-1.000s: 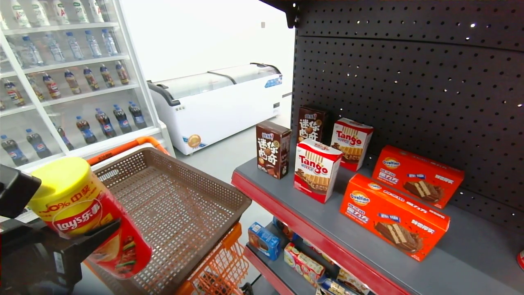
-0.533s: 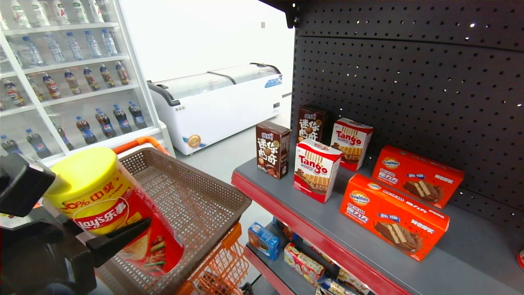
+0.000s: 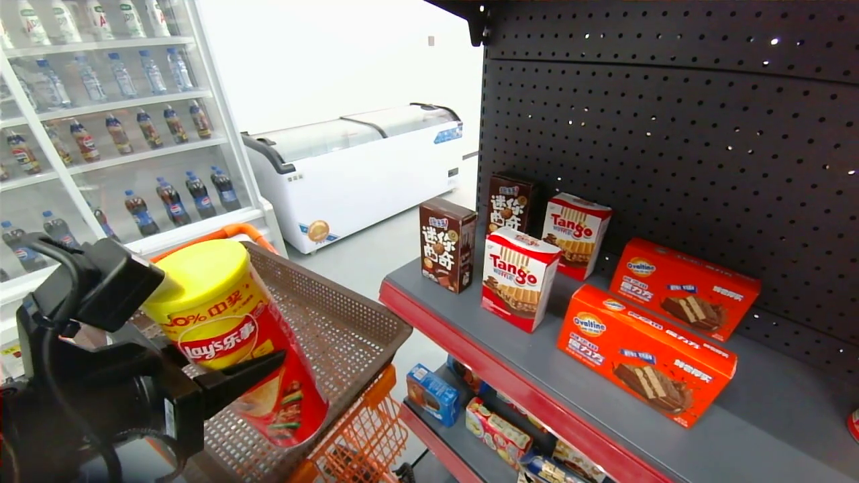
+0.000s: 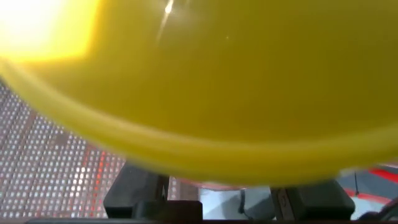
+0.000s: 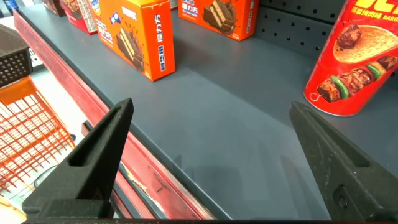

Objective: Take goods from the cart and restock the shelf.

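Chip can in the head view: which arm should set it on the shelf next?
Left, most likely. The left tool is shut on the chip can above the cart basket, so it only needs carrying across to the shelf. The right tool is open and empty over the shelf, near another can.

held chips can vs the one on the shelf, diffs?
Held can is clamped in the left gripper, tilted over the cart basket; shelf can stands free on its base on the grey shelf. Held can's yellow lid shows; shelf can's top is cut off. Shared: red printed tubes.
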Motion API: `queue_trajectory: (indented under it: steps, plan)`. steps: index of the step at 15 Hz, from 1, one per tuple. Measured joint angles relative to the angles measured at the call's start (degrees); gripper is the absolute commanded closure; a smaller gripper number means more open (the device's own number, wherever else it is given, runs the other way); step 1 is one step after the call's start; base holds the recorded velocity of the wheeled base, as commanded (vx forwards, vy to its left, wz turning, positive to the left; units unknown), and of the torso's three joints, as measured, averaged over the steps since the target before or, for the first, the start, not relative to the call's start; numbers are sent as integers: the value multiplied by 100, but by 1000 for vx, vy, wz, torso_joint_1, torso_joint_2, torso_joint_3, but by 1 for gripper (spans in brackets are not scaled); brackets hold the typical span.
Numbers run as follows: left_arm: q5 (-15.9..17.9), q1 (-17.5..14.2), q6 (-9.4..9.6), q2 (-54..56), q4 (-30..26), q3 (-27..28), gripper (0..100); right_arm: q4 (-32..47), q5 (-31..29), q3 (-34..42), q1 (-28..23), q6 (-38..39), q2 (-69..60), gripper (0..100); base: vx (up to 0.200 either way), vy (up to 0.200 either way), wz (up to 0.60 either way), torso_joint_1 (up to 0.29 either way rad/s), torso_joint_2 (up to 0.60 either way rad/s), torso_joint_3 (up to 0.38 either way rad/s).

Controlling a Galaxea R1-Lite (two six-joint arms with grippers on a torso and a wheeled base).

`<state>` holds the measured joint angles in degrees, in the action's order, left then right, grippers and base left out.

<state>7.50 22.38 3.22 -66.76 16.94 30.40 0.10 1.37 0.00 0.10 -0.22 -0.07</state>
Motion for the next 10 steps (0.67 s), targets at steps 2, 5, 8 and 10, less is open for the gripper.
queue_trajectory:
  steps: [2,5,8,10]
  plan:
    - [65,126,0,-102,32,29,100,0,0,0,0,-2,0,0,0,0,0,0,0,0]
    - [574,443,20,-315,40,35,100,0,0,0,-2,0,0,0,0,0,0,0,0,0]
    - [692,553,9,-588,279,85,100,0,0,0,-5,-2,0,0,0,0,0,0,0,0]
    - [717,636,6,-714,344,143,100,0,2,0,-5,-2,0,0,0,0,0,0,0,0]
